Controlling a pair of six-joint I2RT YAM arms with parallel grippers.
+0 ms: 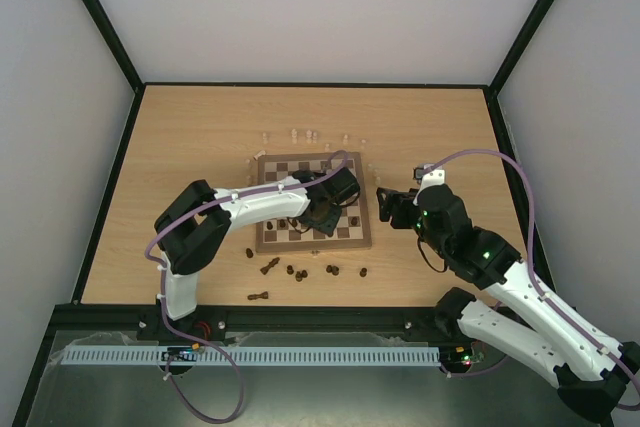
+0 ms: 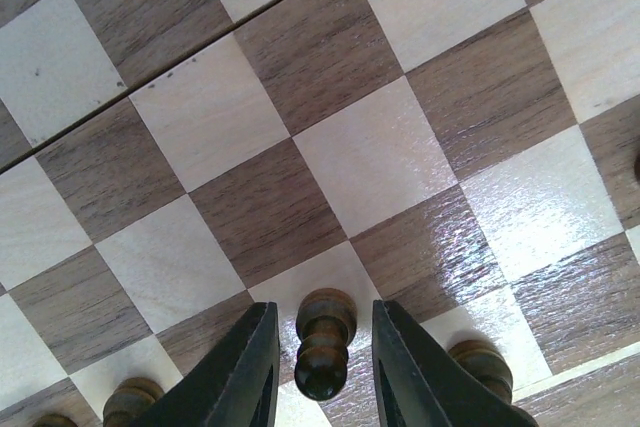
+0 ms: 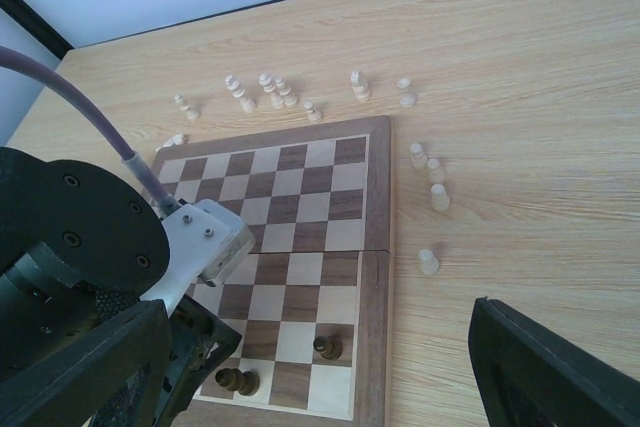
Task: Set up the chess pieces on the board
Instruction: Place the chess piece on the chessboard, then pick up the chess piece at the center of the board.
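The left gripper's (image 2: 325, 312) dark fingers (image 2: 245, 377) flank a dark pawn (image 2: 323, 347). A sliver of light shows on each side, so the jaws are parted and not clamping it. The pawn stands on the board (image 2: 380, 157). Another dark piece (image 2: 480, 362) sits just outside the right finger, and a third (image 2: 130, 399) beyond the left one. Loose dark pieces (image 1: 300, 270) lie on the tabletop (image 1: 200, 127) behind this gripper, off the board's near edge.

The right gripper (image 1: 383, 204) hangs spread wide and empty beside the board's right edge. Ahead of it, cream pieces (image 3: 275, 92) stand scattered past the far edge, with a few (image 3: 432, 182) nearer its right finger.
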